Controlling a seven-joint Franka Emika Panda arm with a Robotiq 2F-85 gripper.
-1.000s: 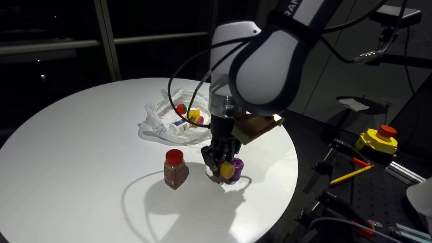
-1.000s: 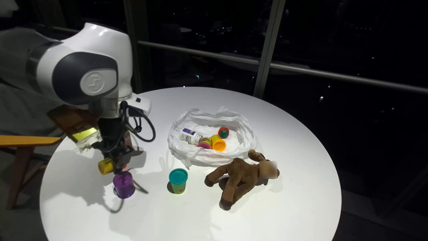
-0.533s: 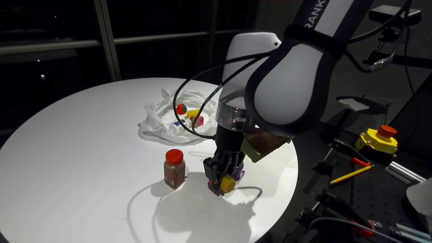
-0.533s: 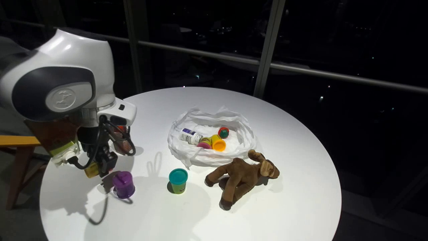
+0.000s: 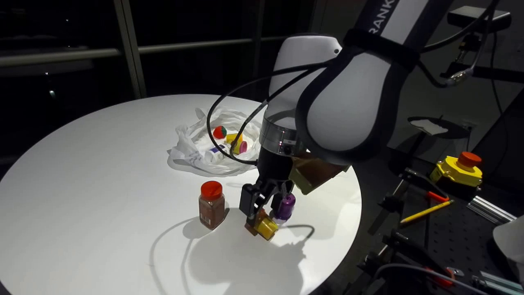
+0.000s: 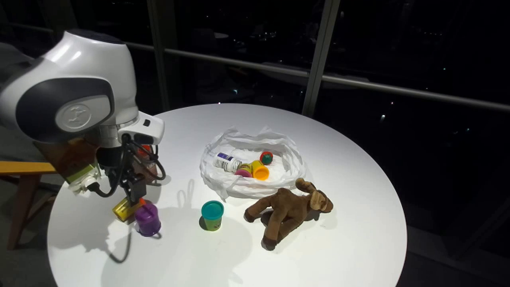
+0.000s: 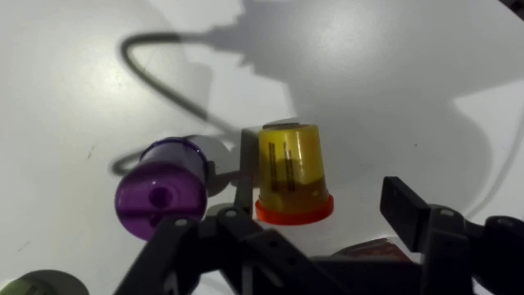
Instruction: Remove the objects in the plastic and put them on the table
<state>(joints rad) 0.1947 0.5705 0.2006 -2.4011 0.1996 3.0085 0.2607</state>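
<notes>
The white plastic bag (image 6: pixel 297 161) stands open on the table in both exterior views. It holds a white bottle (image 6: pixel 226 161), a yellow can with a pink lid (image 6: pixel 244 170), a yellow can with an orange lid (image 6: pixel 261 172) and a red ball with a green top (image 6: pixel 266 158). My gripper (image 5: pixel 264 207) is open, low over the table beside the purple jar (image 5: pixel 285 207). A yellow can with a red lid (image 7: pixel 291 164) lies tipped between the spread fingers (image 7: pixel 321 180), close to the left finger and apart from the right one. I cannot tell whether the left finger touches it.
A red-capped spice bottle (image 5: pixel 211 208) stands near the gripper. A green can with a teal lid (image 6: pixel 212 216) and a brown plush toy (image 6: pixel 287 209) are on the round table (image 6: pixel 338 255). The purple jar also shows left of the jaws in the wrist view (image 7: pixel 163 196).
My arm has moved slightly away from the bag, keeping the red-lidded yellow can beside the purple jar. The fingers have then opened and the can is let go at the table.
</notes>
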